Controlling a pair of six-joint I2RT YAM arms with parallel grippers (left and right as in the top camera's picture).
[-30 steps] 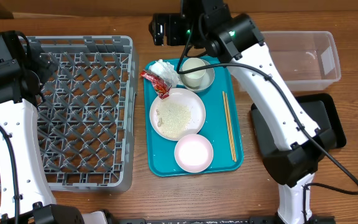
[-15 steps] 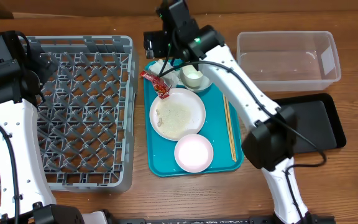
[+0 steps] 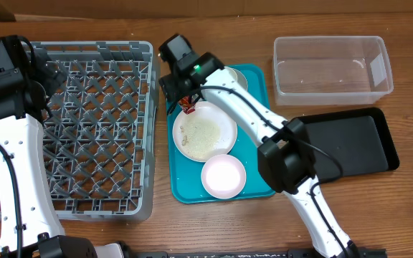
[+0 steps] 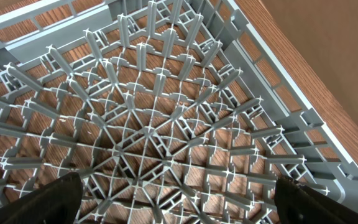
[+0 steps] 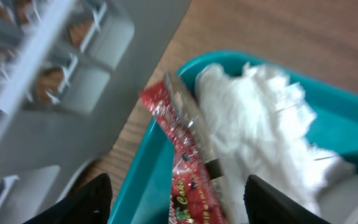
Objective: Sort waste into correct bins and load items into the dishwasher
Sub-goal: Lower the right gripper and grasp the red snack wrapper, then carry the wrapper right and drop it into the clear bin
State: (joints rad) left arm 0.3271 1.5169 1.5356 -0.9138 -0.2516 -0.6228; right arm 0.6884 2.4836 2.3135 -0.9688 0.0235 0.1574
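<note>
My right gripper (image 3: 175, 80) hangs over the far left corner of the teal tray (image 3: 258, 100), open. In the right wrist view its fingers (image 5: 87, 202) straddle the red snack wrapper (image 5: 182, 163), which lies on the tray rim (image 5: 143, 177) beside the crumpled white napkin (image 5: 253, 121). The wrapper's end (image 3: 187, 106) shows by the white plate (image 3: 217, 122), which carries rice crumbs (image 3: 201, 135). The pinkish bowl (image 3: 224, 176) sits nearer. The grey-green bowl (image 3: 239, 76) peeks from behind the arm. My left gripper (image 4: 179, 208) is open above the grey dish rack (image 3: 84, 129).
The clear tub (image 3: 332, 66) stands at the far right, with the black tray (image 3: 353, 140) in front of it. My right arm stretches diagonally across the teal tray and hides its right side. The rack wall (image 5: 48, 68) is close to the tray's left edge.
My right arm came down at the tray's far left corner, over the wrapper and napkin, and its jaws narrowed somewhat. The left arm has not moved.
</note>
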